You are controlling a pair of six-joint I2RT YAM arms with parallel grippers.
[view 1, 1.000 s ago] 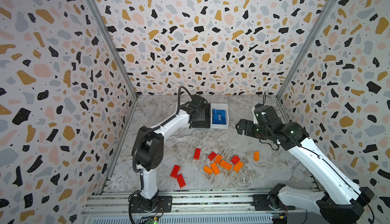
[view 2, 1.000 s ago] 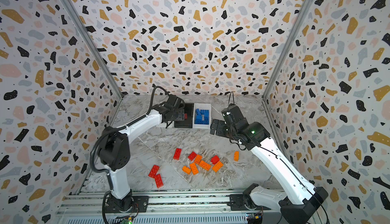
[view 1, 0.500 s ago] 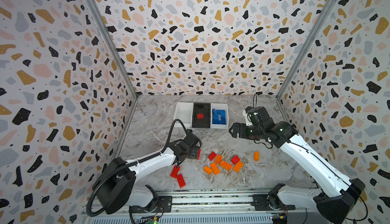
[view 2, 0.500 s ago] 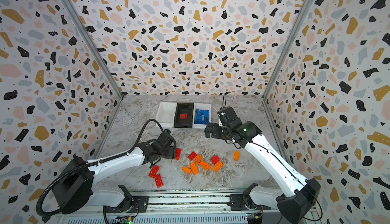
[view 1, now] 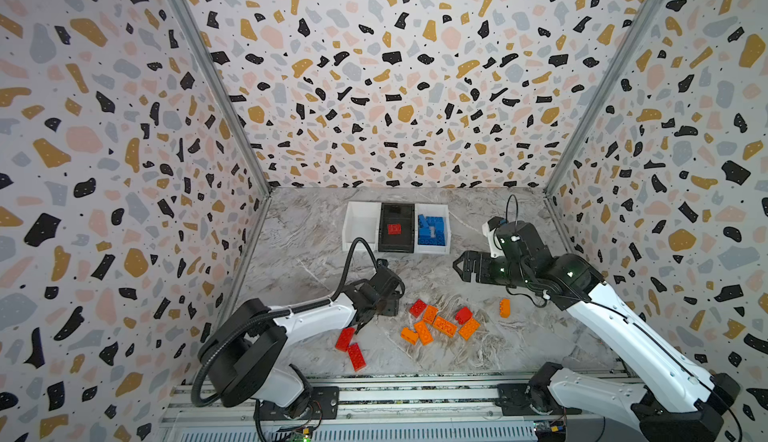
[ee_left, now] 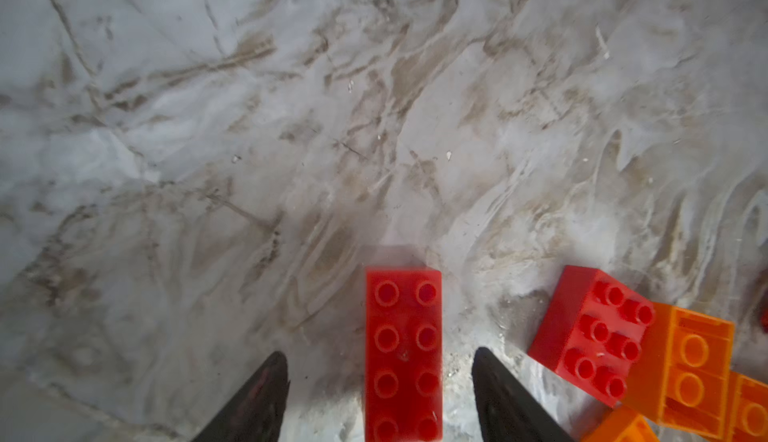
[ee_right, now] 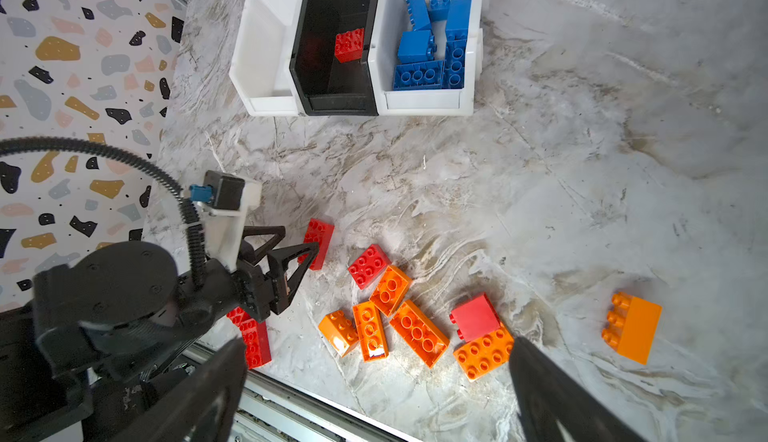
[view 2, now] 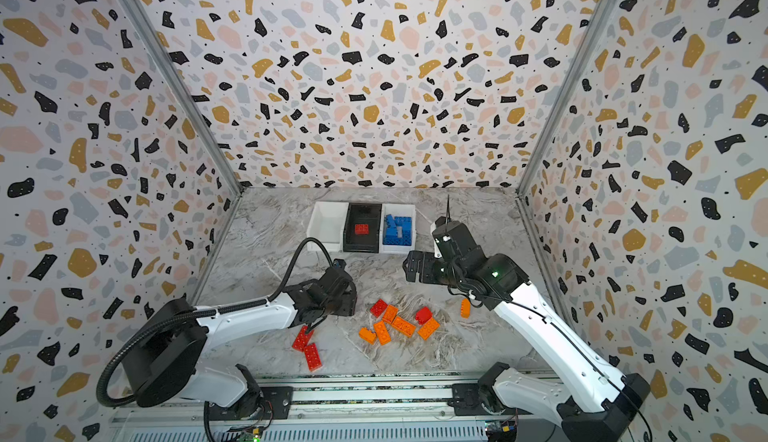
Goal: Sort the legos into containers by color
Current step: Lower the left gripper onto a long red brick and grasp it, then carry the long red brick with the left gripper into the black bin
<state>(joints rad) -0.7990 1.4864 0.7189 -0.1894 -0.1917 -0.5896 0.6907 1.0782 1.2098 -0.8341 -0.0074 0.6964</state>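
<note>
My left gripper (ee_left: pixel 378 354) is open and low over the table, its fingers either side of a long red lego (ee_left: pixel 403 352) without touching it. In both top views the gripper (view 1: pixel 388 309) hides that brick. My right gripper (view 1: pixel 459 267) hangs open and empty above the table, to the right of the containers. The black bin (view 1: pixel 396 249) holds one red lego (view 1: pixel 394 228). The right white bin (view 1: pixel 432 251) holds several blue legos (view 1: pixel 433 230). The left white bin (view 1: pixel 358 248) is empty.
A cluster of orange and red legos (view 1: pixel 440 325) lies just right of the left gripper. Two red bricks (view 1: pixel 351 346) lie near the front rail, and a lone orange brick (view 1: pixel 504 307) lies further right. Patterned walls close in three sides.
The left arm has swung from over the black bin down to the long red brick near the front. A red brick now shows in the black bin. The right gripper has drifted left.
</note>
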